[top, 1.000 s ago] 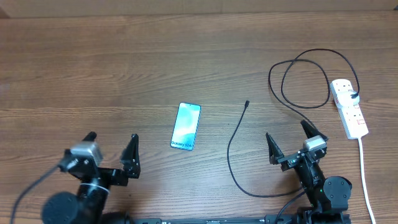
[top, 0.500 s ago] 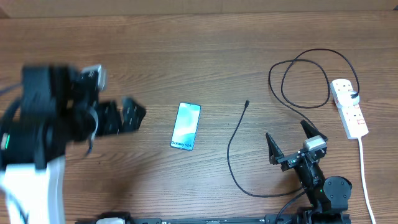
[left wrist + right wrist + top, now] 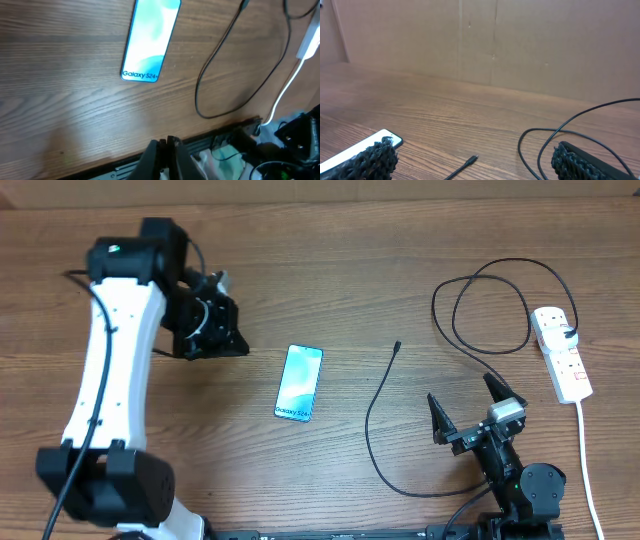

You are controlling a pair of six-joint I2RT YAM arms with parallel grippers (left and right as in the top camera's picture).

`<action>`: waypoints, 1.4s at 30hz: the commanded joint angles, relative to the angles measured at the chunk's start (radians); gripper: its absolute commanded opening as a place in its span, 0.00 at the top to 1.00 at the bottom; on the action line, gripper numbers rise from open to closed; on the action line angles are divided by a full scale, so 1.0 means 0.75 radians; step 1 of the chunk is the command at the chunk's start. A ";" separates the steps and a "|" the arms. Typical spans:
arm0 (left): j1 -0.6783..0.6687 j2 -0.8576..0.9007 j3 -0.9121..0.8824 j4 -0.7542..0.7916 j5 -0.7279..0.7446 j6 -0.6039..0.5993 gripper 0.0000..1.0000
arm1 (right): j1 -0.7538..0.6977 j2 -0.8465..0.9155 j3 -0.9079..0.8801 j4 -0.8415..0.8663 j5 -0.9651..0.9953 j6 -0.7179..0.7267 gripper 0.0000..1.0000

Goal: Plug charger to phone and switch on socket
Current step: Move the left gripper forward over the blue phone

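Overhead, I see the phone [image 3: 299,383] lying flat near the middle of the bench [image 3: 330,250], screen up, with its "Galaxy S24" text at the end toward the near edge. The left fingers [image 3: 232,343] hang over bare wood between the phone and the left edge. My left wrist view shows them pressed together [image 3: 159,152], with nothing I can see between them. The right fingers [image 3: 438,418] stand wide apart close to the near edge, holding nothing. The charger [image 3: 368,415] has its plug tip [image 3: 397,346] about a phone's length from the phone on the socket's side, not touching it. From there the cable loops off to the socket [image 3: 560,352] by the right edge. The socket's white cord [image 3: 585,460] runs to the near edge.
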 commanded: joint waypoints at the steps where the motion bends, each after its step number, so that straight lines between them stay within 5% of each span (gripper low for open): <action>1: -0.048 0.030 0.031 -0.013 -0.010 0.035 0.96 | -0.004 -0.009 -0.013 0.007 0.002 0.005 0.00; 9: -0.139 0.043 0.031 -0.010 -0.041 0.029 0.78 | -0.004 -0.009 -0.013 0.007 0.002 0.005 0.00; 13: -0.177 0.043 0.031 0.011 -0.167 -0.062 0.00 | -0.004 -0.009 -0.013 0.007 0.002 0.005 0.00; 20: -0.304 0.043 0.005 0.152 -0.452 -0.305 0.00 | -0.004 -0.009 -0.013 0.007 0.002 0.005 0.00; 30: -0.564 0.043 -0.311 0.549 -0.534 -0.351 0.00 | -0.004 -0.009 -0.013 0.007 0.002 0.005 0.00; 42: -0.591 0.043 -0.666 0.903 -0.574 -0.339 0.00 | -0.004 -0.009 -0.013 0.007 0.002 0.005 0.00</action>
